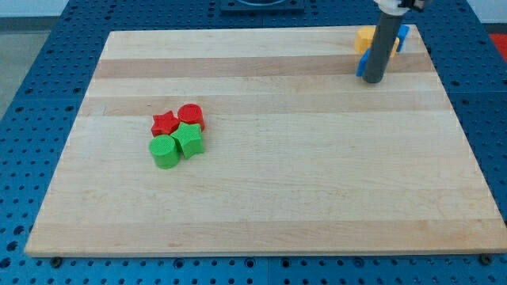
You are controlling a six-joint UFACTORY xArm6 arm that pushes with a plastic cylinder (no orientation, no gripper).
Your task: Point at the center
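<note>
Pale wood made up the board [317, 198] on the blue pegboard bench [32, 119], and its middle stood bare, with nothing lying on it. My tip [372, 79] rested far off at the view's top right, well apart from that middle, its end pressed to the board just below a small knot of blocks: a yellow block [364, 37] at the rod's left, a blue block [402, 36] at its right, and a sliver of a second blue block [360, 68] touching the rod's lower left (their shapes were mostly hidden behind the rod, so I could not tell them). Toward the view's left sat a tight cluster, all four touching or nearly so: a red star [164, 123], a red cylinder [191, 117], a green cylinder [165, 151] and a green star-like block [189, 140]. There was no gripper on this arm to be open or shut on anything; the rod simply ended in its tip, which carried nothing. The task's thing was a spot, not an object, so there was nothing to take hold of: the board looked hard, flat and smooth, and I judged the tip would slide over it freely. The straight path down and to the view's left looked free of blocks, though the sliver of blue at the rod might be nudged at the start.
</note>
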